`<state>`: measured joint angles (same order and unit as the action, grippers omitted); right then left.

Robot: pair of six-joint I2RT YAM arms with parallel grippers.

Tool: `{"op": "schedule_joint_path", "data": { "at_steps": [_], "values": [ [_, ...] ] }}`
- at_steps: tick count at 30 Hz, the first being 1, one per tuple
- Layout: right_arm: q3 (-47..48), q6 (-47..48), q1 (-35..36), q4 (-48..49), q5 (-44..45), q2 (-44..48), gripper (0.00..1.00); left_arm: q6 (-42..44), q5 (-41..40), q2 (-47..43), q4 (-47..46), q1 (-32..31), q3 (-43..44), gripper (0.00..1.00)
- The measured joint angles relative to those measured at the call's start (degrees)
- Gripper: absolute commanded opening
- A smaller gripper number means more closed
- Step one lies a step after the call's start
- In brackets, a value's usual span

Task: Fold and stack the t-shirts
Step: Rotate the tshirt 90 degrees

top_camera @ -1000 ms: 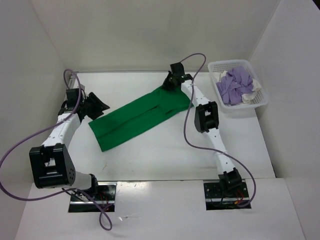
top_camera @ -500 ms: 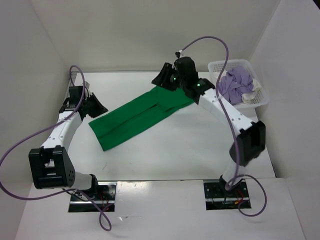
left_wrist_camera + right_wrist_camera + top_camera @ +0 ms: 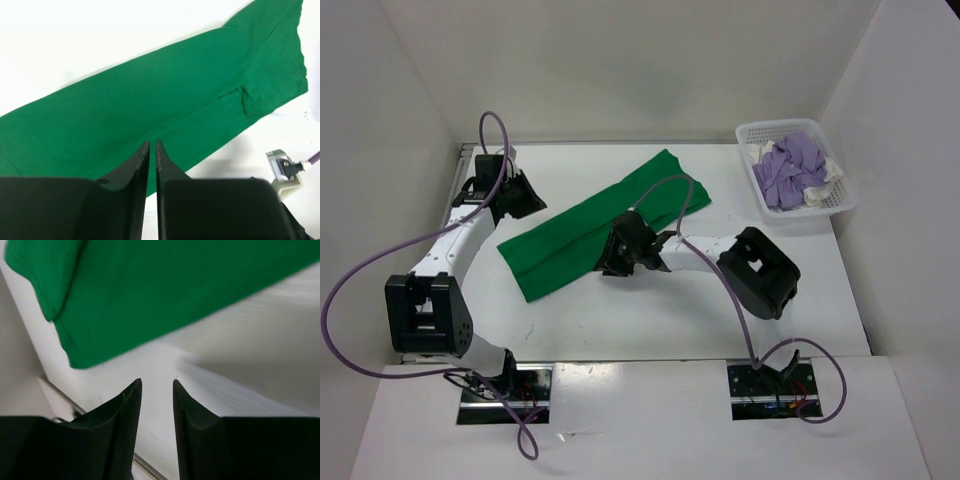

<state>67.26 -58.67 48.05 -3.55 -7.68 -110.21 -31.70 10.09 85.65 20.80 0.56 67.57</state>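
The bright green t-shirt point(image 3: 560, 250) lies as a long folded strip, running diagonally from the near left to the far middle of the table. My left gripper point(image 3: 530, 195) hovers off the strip's far-left side; in the left wrist view its jaws point(image 3: 152, 142) are shut with nothing between them and the green t-shirt point(image 3: 165, 90) beyond. My right gripper point(image 3: 612, 256) sits low over the strip's near edge at its middle, open and empty point(image 3: 156, 381), with bare table between its fingers and the green t-shirt point(image 3: 165, 285) just ahead. The light purple t-shirt point(image 3: 790, 170) and the white t-shirt point(image 3: 832, 172) lie crumpled in the basket.
A white mesh basket point(image 3: 810, 212) stands at the far right of the table. White walls enclose the table on the left, back and right. A purple cable point(image 3: 670, 190) from the right arm loops over the shirt's far end.
My right arm has swung from the shirt's far end back to its middle near edge, and its jaws have opened. The shirt's far end now lies free and flat. My left gripper has shut and moved farther back.
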Motion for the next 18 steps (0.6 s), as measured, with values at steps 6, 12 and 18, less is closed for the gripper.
{"op": "schedule_joint_path", "data": {
  "at_steps": [6, 12, 18],
  "values": [
    [1.9, -7.7, 0.1, 5.9, 0.4, -6.3, 0.47, 0.2, 0.0, 0.2, 0.0, 0.1, 0.0, 0.18],
    [5.1, -11.6, 0.1, 7.6, 1.3, -10.0, 0.21, 0.2, 0.7, 1.0, -0.3, 0.0, 0.0, 0.20],
    [7.6, -12.2, -0.1, 8.3, 0.5, -12.8, 0.00, 1.4, 0.0, 4.4, 0.2, -3.6, 3.4, 0.20]
  ]
}}
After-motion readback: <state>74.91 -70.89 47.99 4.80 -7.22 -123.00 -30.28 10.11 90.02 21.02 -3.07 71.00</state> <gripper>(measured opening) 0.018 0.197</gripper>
